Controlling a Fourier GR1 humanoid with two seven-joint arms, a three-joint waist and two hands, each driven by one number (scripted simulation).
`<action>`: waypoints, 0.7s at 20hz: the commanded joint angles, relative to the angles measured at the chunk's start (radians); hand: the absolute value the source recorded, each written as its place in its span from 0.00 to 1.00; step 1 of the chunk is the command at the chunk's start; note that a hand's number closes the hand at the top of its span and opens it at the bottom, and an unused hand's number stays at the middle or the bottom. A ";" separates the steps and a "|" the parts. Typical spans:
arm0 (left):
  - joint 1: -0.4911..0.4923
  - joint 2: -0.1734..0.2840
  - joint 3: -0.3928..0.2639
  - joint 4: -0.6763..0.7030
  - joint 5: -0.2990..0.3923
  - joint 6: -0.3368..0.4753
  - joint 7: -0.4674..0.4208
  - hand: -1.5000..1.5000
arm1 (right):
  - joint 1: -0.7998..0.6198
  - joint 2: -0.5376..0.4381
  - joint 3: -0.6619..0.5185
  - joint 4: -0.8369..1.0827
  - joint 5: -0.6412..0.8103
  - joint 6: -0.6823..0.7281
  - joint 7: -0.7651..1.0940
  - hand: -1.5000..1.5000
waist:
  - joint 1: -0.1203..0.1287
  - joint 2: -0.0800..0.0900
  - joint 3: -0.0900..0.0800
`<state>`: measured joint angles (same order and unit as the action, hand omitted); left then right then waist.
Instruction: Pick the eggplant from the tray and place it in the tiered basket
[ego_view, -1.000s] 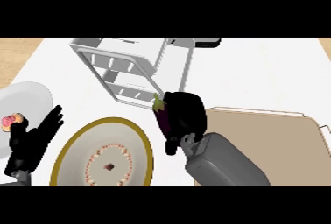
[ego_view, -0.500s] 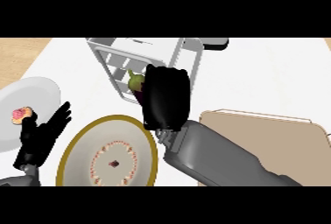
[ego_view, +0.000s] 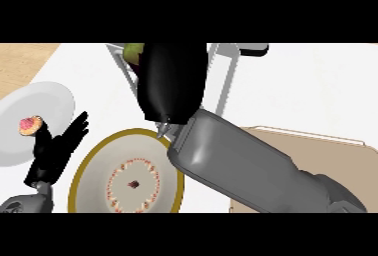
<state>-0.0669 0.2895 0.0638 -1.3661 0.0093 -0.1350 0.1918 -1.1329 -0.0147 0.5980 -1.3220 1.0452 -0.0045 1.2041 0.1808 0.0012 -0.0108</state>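
White counter (ego_view: 310, 85) (wood beyond).

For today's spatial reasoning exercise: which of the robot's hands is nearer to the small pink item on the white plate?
Left. The left hand lies just right of the pink item on the white plate; the right hand is far off, over the tiered basket.

Tray (ego_view: 310, 142) right of plate (ego_view: 133, 175)

Right hand (ego_view: 173, 75) over tiered basket (ego_view: 229, 75), curled round eggplant (ego_view: 133, 51).
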 joint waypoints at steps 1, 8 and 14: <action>-0.027 -0.001 -0.003 0.011 -0.001 -0.003 0.003 0.50 | -0.097 0.014 -0.015 0.068 0.021 -0.093 0.231 1.00 | 0.015 0.013 0.000; -0.044 -0.002 0.005 0.010 0.002 0.003 0.006 0.50 | -0.247 0.014 -0.093 0.261 0.033 -0.132 0.208 1.00 | 0.019 0.023 0.001; -0.068 -0.009 0.005 0.033 0.001 0.005 0.006 0.50 | -0.294 0.014 -0.190 0.327 0.013 -0.326 0.125 1.00 | 0.013 0.042 0.005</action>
<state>-0.1215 0.2801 0.0667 -1.3421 0.0057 -0.1245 0.1945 -1.3887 -0.0123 0.4541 -1.0287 1.0707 -0.1359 1.1785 0.1898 0.0334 -0.0080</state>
